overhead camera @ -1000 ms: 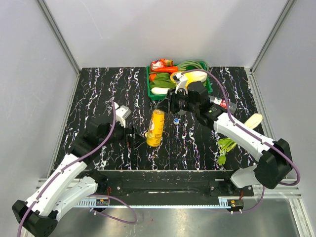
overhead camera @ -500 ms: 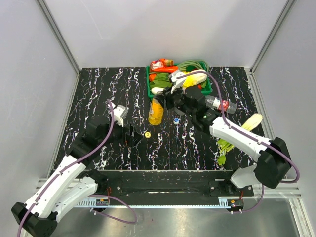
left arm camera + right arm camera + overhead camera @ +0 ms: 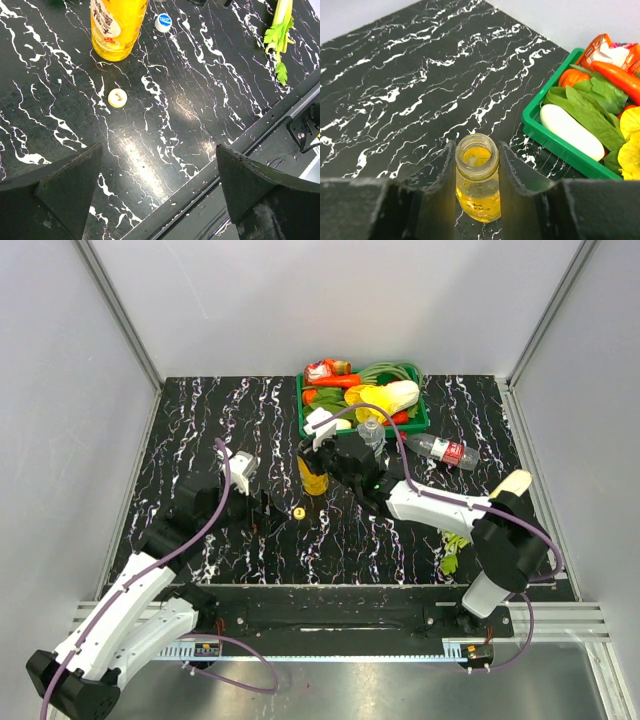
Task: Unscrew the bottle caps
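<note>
Overhead and wrist views of the black, white-veined tabletop (image 3: 200,420).

The right tool (image 3: 318,466), near the centre of the overhead view, was closed on the orange juice bottle (image 3: 477,176). In the right wrist view its two dark fingers (image 3: 444,172) pressed against either side of the bottle just below the neck. The bottle stood upright at lower centre of that view, with its mouth open and no cap on it.

The left tool (image 3: 160,192) was spread wide and held nothing. Its fingertips sat in the lower left and lower right corners of the left wrist view, above bare tabletop.

The yellow cap (image 3: 117,97) lay flat on the tabletop left of centre in that view, below the orange juice bottle (image 3: 117,25) and apart from it. The blue cap (image 3: 163,22) lay at top centre, just right of the bottle.

In the overhead view the yellow cap (image 3: 298,511) lay between the two tools. A clear bottle (image 3: 371,430) stood at the lower edge of the green tray (image 3: 300,398) of vegetables (image 3: 590,102). A red-labelled bottle (image 3: 445,449) lay on its side right of the tray; its cap end was too small to judge. A celery stalk (image 3: 455,538) lay at lower right.
</note>
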{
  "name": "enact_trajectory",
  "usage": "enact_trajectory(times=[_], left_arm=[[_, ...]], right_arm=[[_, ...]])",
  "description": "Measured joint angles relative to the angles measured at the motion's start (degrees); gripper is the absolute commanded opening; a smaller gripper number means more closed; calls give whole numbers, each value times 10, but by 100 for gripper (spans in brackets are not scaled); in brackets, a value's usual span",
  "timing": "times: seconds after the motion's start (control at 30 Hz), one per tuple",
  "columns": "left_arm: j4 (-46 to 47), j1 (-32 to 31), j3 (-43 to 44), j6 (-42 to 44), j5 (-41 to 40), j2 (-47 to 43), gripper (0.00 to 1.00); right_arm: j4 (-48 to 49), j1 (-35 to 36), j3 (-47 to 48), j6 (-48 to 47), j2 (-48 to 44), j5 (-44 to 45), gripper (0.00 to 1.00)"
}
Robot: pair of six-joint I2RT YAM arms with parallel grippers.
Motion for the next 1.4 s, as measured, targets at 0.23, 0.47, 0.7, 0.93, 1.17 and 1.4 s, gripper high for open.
enact_trajectory(times=[0.23,0.47,0.7,0.93,1.17,1.4], left_arm=[[0,2,0,0,13,6,99],[0,2,0,0,17,6,99],[0,2,0,0,23,6,99],[0,2,0,0,28,6,99],[0,2,0,0,28,6,99],[0,2,0,0,30,6,99]], right_arm=[[16,0,0,11,21,14,1],[21,0,-3,28,21,44,61],[-24,0,9,46,21,70,98],[-93,0,52,72,-2,72,100],[-147,0,97,82,-61,67,100],[-219,-48,134,83,-78,42,100]])
